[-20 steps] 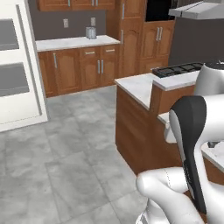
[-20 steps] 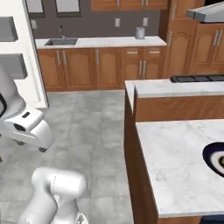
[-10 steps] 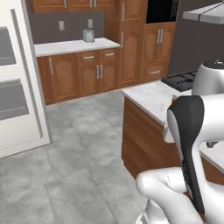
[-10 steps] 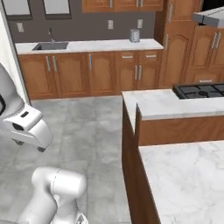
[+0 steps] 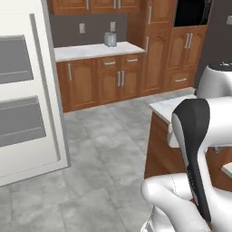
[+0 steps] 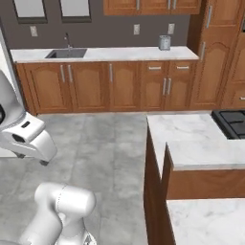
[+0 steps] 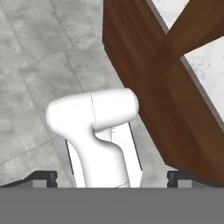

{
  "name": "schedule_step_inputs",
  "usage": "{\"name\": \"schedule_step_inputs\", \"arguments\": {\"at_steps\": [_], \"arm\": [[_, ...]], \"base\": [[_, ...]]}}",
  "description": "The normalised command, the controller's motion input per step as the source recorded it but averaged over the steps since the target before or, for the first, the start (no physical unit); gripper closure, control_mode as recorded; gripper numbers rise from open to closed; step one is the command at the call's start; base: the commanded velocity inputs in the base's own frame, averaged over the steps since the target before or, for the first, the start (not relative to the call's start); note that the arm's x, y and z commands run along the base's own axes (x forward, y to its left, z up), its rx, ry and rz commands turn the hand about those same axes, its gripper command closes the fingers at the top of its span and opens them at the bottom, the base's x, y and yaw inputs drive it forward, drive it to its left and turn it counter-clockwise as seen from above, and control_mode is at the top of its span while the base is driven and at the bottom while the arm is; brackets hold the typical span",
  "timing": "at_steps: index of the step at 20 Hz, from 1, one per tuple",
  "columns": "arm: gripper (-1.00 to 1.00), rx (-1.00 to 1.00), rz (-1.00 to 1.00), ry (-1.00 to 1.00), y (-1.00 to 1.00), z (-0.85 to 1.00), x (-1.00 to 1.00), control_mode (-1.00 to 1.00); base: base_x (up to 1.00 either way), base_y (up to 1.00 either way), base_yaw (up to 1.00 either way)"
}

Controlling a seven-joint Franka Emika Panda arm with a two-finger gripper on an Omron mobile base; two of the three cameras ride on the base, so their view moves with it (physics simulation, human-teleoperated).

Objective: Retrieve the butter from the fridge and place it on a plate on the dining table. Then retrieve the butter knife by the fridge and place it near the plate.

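A: State the hand's condition.

B: Your hand (image 7: 112,177) is spread wide and carries nothing; in the hand view its two dark fingertips (image 7: 41,177) stand far apart at the bottom, over grey floor (image 7: 39,65).

A: And the butter, plate, knife?

B: You cannot tell where they are from these views. The tall pale panel (image 5: 27,90) with grey insets at the left of the left base view may be the fridge; I cannot confirm it.

A: What lies ahead?

B: A white-topped island (image 6: 191,139) with wooden sides sits to your right, a dark cooktop (image 6: 232,122) at its far edge. Across the floor, a back bench (image 6: 105,53) on wooden cabinets holds a sink (image 6: 67,52) and a metal canister (image 6: 164,42).
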Motion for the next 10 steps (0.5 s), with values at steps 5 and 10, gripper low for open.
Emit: {"name": "schedule_step_inputs", "arguments": {"at_steps": [5, 10], "arm": [[-1.00, 0.00, 0.00, 0.00, 0.00, 0.00, 0.00, 1.00], [-1.00, 0.00, 0.00, 0.00, 0.00, 0.00, 0.00, 1.00]], "base": [[0.59, -0.18, 0.31], [0.31, -0.28, 0.18]]}}
